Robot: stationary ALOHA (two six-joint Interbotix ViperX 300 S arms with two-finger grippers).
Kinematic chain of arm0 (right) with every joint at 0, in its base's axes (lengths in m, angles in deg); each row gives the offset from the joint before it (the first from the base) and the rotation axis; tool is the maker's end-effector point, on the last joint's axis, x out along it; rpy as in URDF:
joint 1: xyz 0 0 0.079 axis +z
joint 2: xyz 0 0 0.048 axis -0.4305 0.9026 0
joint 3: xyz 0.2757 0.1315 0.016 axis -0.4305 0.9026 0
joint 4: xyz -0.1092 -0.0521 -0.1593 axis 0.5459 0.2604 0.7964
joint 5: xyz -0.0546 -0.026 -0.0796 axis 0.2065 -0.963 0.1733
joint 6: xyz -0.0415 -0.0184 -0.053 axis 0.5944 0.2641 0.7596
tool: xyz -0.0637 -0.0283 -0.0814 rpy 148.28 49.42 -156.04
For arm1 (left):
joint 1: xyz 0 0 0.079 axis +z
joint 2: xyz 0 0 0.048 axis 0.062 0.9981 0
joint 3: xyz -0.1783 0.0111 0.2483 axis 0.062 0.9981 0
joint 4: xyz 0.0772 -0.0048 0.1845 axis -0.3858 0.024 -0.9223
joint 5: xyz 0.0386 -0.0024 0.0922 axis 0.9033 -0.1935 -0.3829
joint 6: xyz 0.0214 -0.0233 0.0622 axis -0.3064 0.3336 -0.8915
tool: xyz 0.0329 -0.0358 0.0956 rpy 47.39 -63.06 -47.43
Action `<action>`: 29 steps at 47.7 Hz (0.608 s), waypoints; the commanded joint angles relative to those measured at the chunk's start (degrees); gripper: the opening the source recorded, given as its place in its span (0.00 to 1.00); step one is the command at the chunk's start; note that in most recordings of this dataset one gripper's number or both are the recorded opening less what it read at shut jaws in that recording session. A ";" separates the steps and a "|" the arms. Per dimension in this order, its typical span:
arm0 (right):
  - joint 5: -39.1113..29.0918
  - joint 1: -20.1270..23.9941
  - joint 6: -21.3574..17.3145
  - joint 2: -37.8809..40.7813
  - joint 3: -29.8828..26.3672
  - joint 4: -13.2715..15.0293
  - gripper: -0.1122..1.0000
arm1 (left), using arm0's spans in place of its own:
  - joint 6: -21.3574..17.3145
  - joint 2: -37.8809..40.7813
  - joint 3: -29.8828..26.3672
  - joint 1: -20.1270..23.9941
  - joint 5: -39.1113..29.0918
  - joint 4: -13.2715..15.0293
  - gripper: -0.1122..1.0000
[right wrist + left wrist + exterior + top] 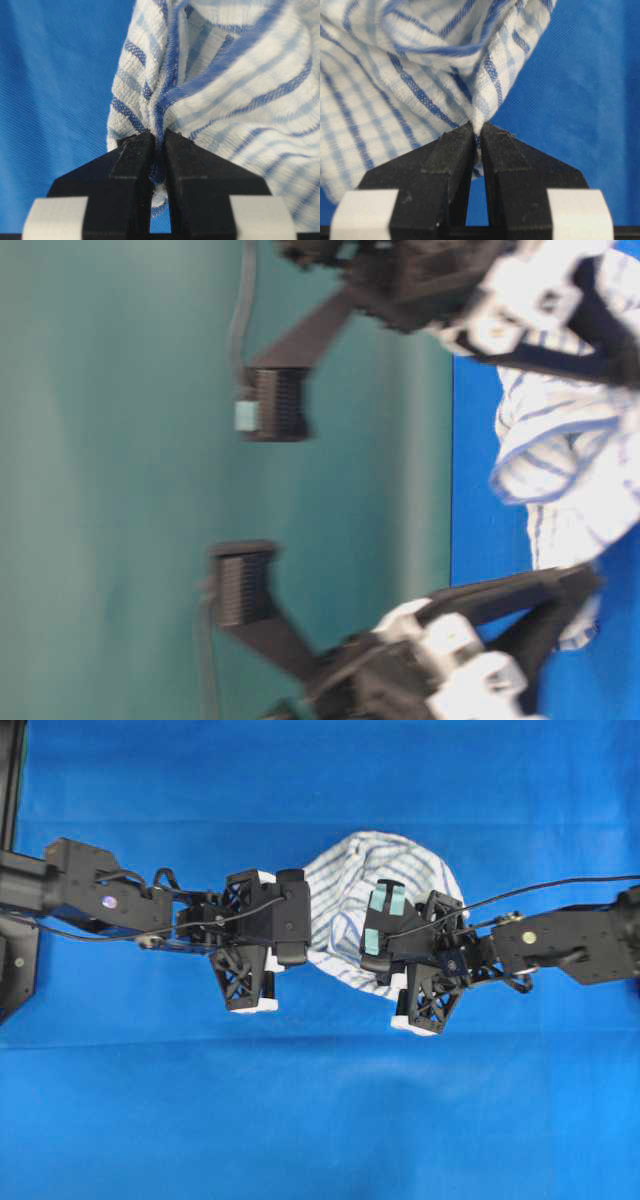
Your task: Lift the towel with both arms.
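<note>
**Eng:** Two arms in, one from each side in your overhead view. Left end effector [476, 131] is clamped on a fold of the towel [345, 885]; wedge fingers [447, 155] pressed together, cloth pinched between the tips.

**Op:** And the right?

**Eng:** Same. Right end effector [158, 137] is closed on a blue-striped edge of the towel, fabric squeezed in the narrow slit between its fingers [197, 160]. White blocks [57, 217] sit at the base of each finger.

**Op:** Where's the towel sitting?

**Eng:** Between the two arms, bunched into a rounded heap just above centre in your overhead view. Left arm [100, 895] covers its left edge, right arm [560, 940] overlaps its lower right. Can't tell from above whether it touches the surface.

**Op:** Surface?

**Eng:** Table [320, 1120] is covered edge to edge in plain blue cloth, faint horizontal crease lines across it. Black frame post [12, 780] at the far left.

**Op:** Room?

**Eng:** Your table-level view is turned sideways and blurred. Plain teal backdrop [110, 480] behind the blue cloth. Both arms' wrist housings show dark against it.
</note>
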 commanded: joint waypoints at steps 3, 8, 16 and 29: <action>-3.08 -0.35 0.35 -6.50 -2.20 0.09 0.17 | -0.18 -6.59 -1.85 -0.18 -3.78 0.18 0.13; -6.59 -0.53 0.62 -10.72 -3.69 0.35 0.17 | -0.18 -10.11 -2.72 -0.18 -6.77 0.09 0.13; -12.04 -0.53 0.88 -15.82 -6.77 2.02 0.17 | -0.35 -14.85 -5.19 -0.18 -12.74 0.09 0.13; -20.74 -0.53 1.41 -20.83 -13.36 5.89 0.17 | -0.35 -23.03 -11.95 -0.18 -24.17 0.09 0.13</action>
